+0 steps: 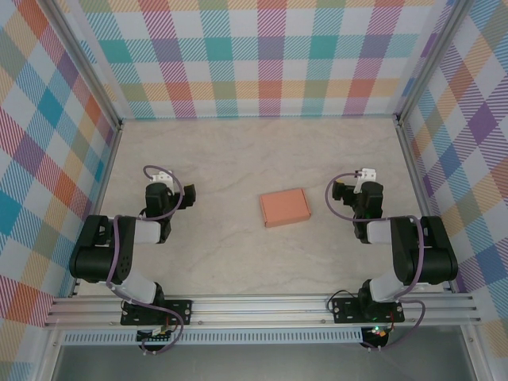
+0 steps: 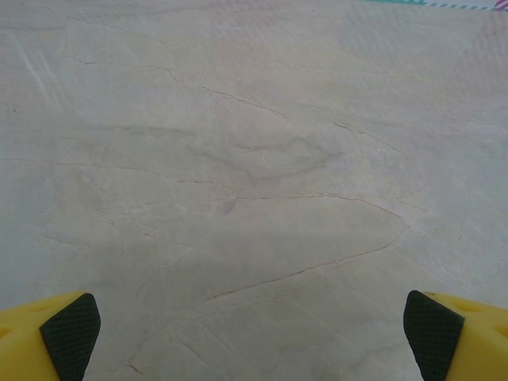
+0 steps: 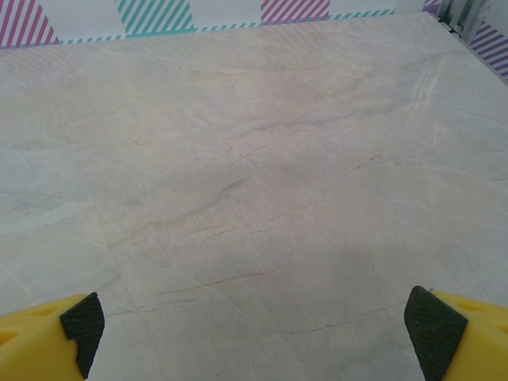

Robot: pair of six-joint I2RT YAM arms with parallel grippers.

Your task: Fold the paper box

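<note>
The paper box (image 1: 285, 207) lies flat on the tabletop (image 1: 230, 155) at mid-depth, roughly midway between the two arms and well apart from both. From above it reads as a plain salmon rectangle; whether any flap is open or tucked cannot be told. The left jaws stand wide open over bare tabletop with nothing between the dark pads (image 2: 71, 324), and the right jaws are likewise spread wide and empty, pads (image 3: 79, 321) at the frame corners. With both arms drawn back, no fold appears to be in hand. Any next move would call for one arm to reach inward to pin the box while the other works a flap.
</note>
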